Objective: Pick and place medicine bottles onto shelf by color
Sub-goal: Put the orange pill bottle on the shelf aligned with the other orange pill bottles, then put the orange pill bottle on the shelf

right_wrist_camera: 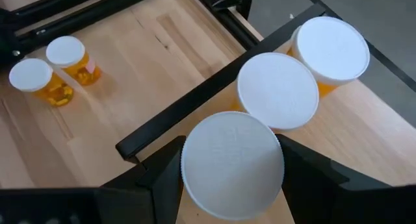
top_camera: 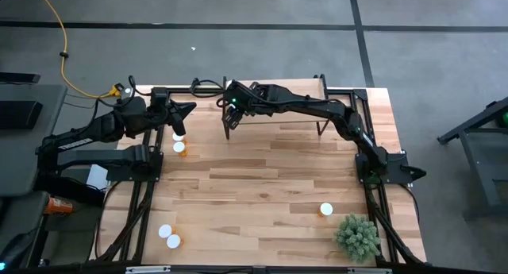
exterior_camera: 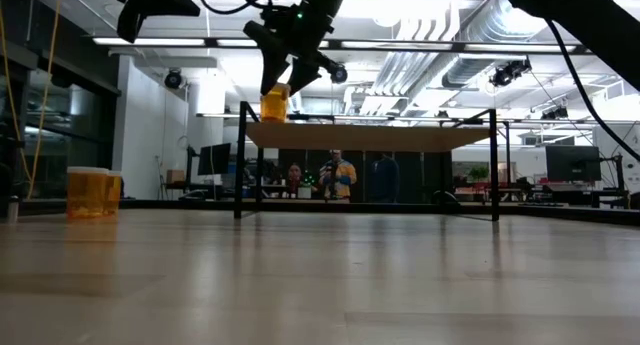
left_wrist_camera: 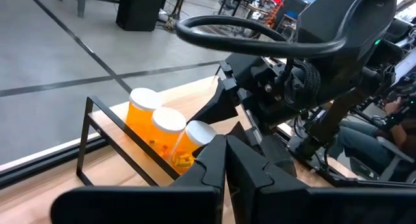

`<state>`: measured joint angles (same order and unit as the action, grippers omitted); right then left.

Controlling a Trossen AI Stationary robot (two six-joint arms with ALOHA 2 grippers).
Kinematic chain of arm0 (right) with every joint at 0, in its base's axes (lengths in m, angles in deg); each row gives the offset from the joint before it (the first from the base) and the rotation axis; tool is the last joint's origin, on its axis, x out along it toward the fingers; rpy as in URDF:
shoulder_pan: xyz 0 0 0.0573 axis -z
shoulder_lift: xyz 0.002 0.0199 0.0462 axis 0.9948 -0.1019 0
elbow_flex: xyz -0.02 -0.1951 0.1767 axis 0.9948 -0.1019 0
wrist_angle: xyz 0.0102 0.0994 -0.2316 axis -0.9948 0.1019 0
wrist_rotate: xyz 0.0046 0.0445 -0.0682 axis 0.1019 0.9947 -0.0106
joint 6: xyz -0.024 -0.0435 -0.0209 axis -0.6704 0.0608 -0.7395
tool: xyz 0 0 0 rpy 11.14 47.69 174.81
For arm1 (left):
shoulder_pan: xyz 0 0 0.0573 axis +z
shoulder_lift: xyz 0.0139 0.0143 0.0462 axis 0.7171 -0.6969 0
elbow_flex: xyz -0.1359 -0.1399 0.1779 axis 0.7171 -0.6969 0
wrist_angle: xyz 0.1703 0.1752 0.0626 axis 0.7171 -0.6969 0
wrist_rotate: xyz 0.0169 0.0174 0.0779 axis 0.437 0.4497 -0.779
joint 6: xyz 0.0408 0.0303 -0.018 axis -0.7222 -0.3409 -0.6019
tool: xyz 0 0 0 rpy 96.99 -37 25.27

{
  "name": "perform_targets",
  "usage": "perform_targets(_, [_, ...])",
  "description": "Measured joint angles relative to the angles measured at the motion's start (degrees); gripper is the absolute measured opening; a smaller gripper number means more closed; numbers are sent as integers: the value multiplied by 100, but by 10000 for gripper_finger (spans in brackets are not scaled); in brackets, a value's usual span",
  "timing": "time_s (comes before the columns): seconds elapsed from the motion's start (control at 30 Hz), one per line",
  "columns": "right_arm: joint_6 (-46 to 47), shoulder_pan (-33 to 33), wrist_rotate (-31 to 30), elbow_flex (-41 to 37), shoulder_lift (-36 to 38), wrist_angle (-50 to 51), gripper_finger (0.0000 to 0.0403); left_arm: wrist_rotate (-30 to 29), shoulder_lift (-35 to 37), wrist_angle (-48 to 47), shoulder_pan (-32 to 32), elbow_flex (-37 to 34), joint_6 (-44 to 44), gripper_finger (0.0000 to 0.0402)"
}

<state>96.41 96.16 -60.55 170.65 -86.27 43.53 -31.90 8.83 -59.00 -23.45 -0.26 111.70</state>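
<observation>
My right gripper (top_camera: 230,115) reaches over the left end of the light-wood shelf (exterior_camera: 370,137) at the table's far edge. It is shut on an orange pill bottle with a white cap (right_wrist_camera: 233,165). Two more bottles (right_wrist_camera: 277,91) (right_wrist_camera: 330,49) stand in a row right beside it on the shelf board. My left gripper (top_camera: 189,109) is shut and empty, hovering just left of the shelf. Two bottles (top_camera: 179,142) stand upright on the table below it. My right gripper pinches the bottle's body just under its white cap (right_wrist_camera: 195,185), one finger (right_wrist_camera: 159,178) on each side. The fingers come from above, pointing down. The bottle is upright at the shelf's left end (exterior_camera: 274,103); I cannot tell whether its base touches the board.
Two bottles (top_camera: 168,236) stand near the table's front left corner and one (top_camera: 325,210) at the front right, next to a green bushy plant (top_camera: 357,237). The shelf's black legs (exterior_camera: 495,165) stand on the table. People show in the room behind.
</observation>
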Motion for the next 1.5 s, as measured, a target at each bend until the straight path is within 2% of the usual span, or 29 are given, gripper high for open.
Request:
perform_targets(0.33, [-13, 0, 172, 0, 0, 2, 210, -1, 1, 2, 0, 0, 48, 0])
perform_targets(0.63, [-17, 0, 213, 0, 0, 2, 266, 0, 1, 2, 0, 0, 48, 0])
perform_targets(0.83, [-258, 2, 217, 0, 15, 83, 282, 0, 0, 2, 0, 0, 48, 0])
perform_targets(1.13, [-1121, -80, 237, 0, 477, 995, 283, 2, 24, 1, -2, 0, -44, 0])
perform_targets(1.3, [-1499, -243, 261, 0, 797, 1815, 283, 44, 22, -7, -2, 0, -133, 0])
perform_targets(1.5, [-1561, -504, 264, 0, 1224, 2364, 283, 474, 39, 17, -4, 0, -388, 0])
